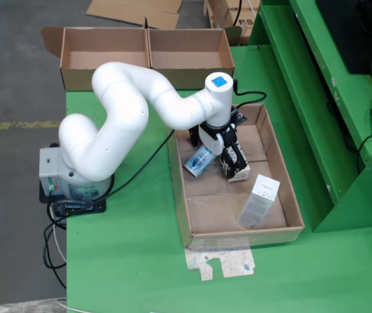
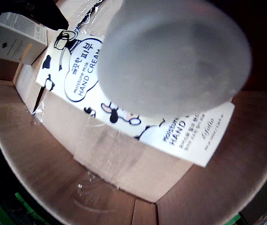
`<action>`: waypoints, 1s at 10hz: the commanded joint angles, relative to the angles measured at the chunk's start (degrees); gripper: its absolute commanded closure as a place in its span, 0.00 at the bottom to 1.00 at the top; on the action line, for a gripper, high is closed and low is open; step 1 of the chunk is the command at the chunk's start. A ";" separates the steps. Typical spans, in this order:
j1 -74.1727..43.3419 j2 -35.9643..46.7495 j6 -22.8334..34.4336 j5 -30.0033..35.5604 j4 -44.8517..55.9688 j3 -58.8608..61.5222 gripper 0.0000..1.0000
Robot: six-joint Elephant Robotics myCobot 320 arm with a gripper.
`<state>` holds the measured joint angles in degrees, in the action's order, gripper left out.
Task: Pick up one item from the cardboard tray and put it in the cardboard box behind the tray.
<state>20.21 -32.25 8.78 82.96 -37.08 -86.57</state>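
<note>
blurred grey round tip (image 2: 173,56) nearest lens, claw (image 1: 228,156) state unclear, over hand cream box (image 2: 138,117)

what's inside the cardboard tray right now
Inside the cardboard tray: a hand cream box, a small light-blue box, and a white carton. The end effector covers part.

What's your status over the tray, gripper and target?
Gripper low inside the cardboard tray, directly over the hand cream box; grip state unclear. White carton lies apart, near corner. Cardboard box behind partly hidden by the arm.
</note>
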 commanded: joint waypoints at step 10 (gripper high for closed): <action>-0.32 -0.35 -0.48 0.24 -1.11 2.14 0.00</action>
<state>20.12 -33.75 8.52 82.96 -37.44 -86.04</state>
